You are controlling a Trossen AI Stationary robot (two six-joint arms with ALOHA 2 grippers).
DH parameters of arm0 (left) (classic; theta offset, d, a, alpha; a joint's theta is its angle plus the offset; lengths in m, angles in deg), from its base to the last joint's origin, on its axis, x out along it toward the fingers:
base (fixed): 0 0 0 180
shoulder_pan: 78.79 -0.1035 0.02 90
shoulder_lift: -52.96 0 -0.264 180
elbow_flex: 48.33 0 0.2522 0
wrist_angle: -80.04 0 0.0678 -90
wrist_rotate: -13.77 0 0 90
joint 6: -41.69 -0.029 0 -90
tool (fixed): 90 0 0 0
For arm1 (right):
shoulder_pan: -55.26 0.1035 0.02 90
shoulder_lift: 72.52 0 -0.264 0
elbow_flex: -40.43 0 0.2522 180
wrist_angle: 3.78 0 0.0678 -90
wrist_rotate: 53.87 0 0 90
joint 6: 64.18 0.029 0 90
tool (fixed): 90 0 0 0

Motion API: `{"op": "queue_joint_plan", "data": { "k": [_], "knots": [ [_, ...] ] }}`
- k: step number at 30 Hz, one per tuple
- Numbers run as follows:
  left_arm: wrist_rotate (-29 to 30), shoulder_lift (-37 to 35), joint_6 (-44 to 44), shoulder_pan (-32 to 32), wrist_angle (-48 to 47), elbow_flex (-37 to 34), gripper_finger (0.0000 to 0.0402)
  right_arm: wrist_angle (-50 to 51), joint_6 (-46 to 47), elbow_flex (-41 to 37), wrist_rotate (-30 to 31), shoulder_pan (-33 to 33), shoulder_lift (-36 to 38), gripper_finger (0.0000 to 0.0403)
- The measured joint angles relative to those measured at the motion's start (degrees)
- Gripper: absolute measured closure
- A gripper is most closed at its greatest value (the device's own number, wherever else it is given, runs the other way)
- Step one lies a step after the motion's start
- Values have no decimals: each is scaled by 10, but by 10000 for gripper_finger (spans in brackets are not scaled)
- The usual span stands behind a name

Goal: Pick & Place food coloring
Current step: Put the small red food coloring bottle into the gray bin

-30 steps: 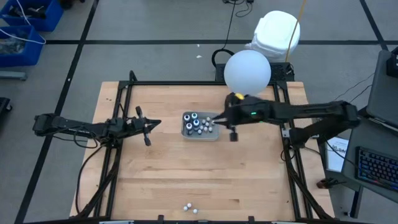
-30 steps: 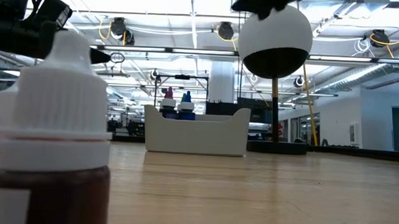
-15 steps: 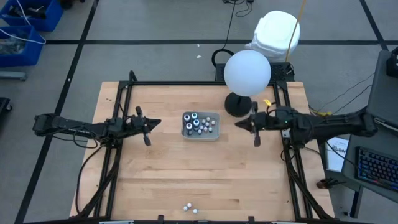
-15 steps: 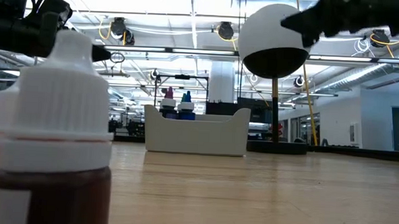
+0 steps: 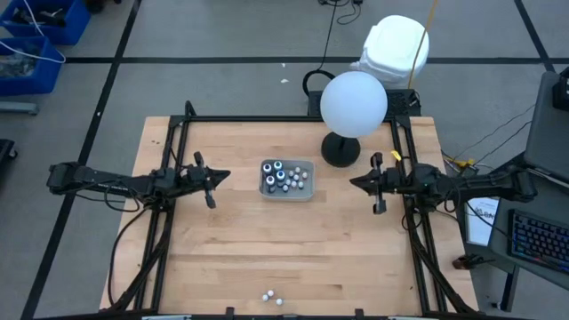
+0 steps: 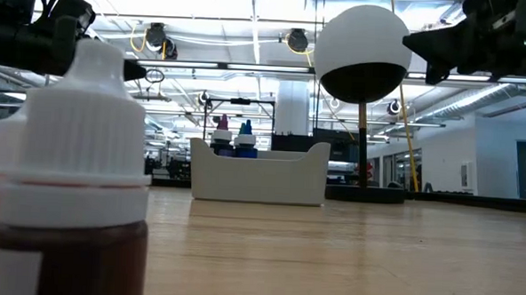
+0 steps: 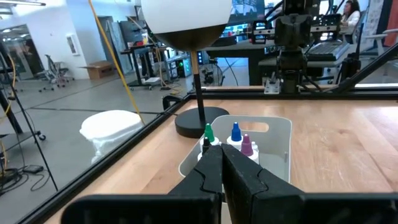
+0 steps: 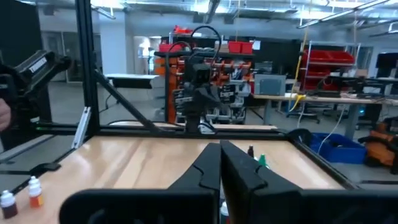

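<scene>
A small grey tray (image 5: pixel 308 192) at mid-table holds several tiny food coloring bottles (image 5: pixel 283 176), standing upright with coloured tips (image 7: pixel 236 132). Three more bottles (image 5: pixel 271 297) stand loose near the table's front edge; one white-capped, brown one (image 6: pixel 66 174) looms right at the low camera. My left gripper (image 5: pixel 227 175) hovers shut to the left of the tray, pointing level at it. My right gripper (image 5: pixel 353 182) hovers shut well to the tray's right, also pointing level toward it. Neither has anything between its fingers.
A large white globe (image 5: pixel 354 103) on a black stand (image 5: pixel 340 151) rises behind and right of the tray, close to my right gripper. Black frame rails (image 5: pixel 169 178) run along both sides of the wooden tabletop. Bare wood lies between the tray and the front edge.
My right gripper has drawn back from over the tray's right end toward the table's right edge, sinking lower and levelling out as it went. The tray and its bottles have kept their place.
</scene>
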Motion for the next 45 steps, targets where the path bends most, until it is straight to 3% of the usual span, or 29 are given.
{"op": "queue_joint_plan", "data": {
  "k": [20,25,29,31,35,40,45],
  "knots": [
    [1,0,0,0,-1,0,389,-48,-44,-47,-4,0,1,403],
    [16,0,59,0,1,0,389,-48,-52,-47,-5,0,1,403],
    [-45,7,97,19,-53,26,390,-48,-52,-47,-5,0,1,403],
    [-57,30,124,49,-87,49,395,-49,-52,-48,-5,0,1,403],
    [-14,111,141,130,-138,110,396,-50,-52,-48,-5,0,1,403],
    [51,256,150,227,-233,227,398,-58,-38,-48,-5,0,1,403],
    [81,406,197,280,-331,351,391,-58,-35,-48,-5,0,1,403]
  ]
}}
